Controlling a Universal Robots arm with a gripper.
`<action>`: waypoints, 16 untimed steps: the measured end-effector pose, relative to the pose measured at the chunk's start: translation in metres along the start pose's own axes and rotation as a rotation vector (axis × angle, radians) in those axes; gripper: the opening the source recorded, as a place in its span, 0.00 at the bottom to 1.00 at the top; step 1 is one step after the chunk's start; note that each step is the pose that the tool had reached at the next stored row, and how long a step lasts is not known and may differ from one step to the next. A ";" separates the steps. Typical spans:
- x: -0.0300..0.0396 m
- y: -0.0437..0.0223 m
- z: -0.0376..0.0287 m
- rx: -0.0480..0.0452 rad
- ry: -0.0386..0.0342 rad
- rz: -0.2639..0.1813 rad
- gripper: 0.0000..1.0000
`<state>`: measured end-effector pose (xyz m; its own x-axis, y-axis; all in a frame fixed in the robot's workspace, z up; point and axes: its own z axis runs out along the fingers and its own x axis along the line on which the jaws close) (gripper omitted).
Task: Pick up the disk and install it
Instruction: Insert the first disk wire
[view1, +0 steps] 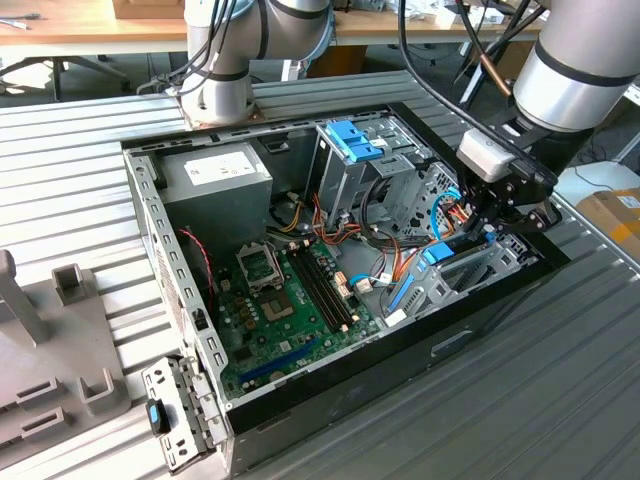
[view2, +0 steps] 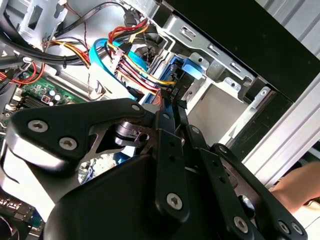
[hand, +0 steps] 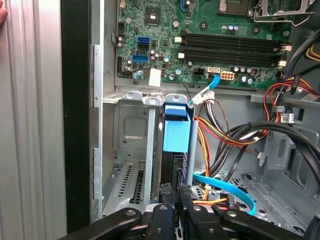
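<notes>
Tool (hand: 176, 190) clamped on black end of disk (hand: 177, 137), standing on edge in drive bay (hand: 132, 130).

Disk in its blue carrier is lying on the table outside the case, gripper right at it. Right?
No: the first wrist view shows the disk standing in the drive cage inside the case. The gripper is right at it.

Robotics lab: open computer case (view1: 400, 362) on slatted metal workbench (view1: 520, 400).

Your arm (view1: 580, 70) slants down from the exterior view's right, its gripper (hand: 176, 190) fingers pinched close together.
</notes>
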<state>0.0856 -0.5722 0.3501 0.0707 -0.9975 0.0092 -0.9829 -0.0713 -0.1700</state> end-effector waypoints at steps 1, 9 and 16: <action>0.0000 0.0007 0.0000 0.0010 -0.0004 0.000 0.16; -0.0006 0.0085 0.0001 0.0222 0.0024 0.007 0.16; -0.0006 0.0087 0.0009 0.0220 0.0061 0.027 0.16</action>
<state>0.0772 -0.5722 0.3478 0.0435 -0.9990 0.0103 -0.9804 -0.0447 -0.1919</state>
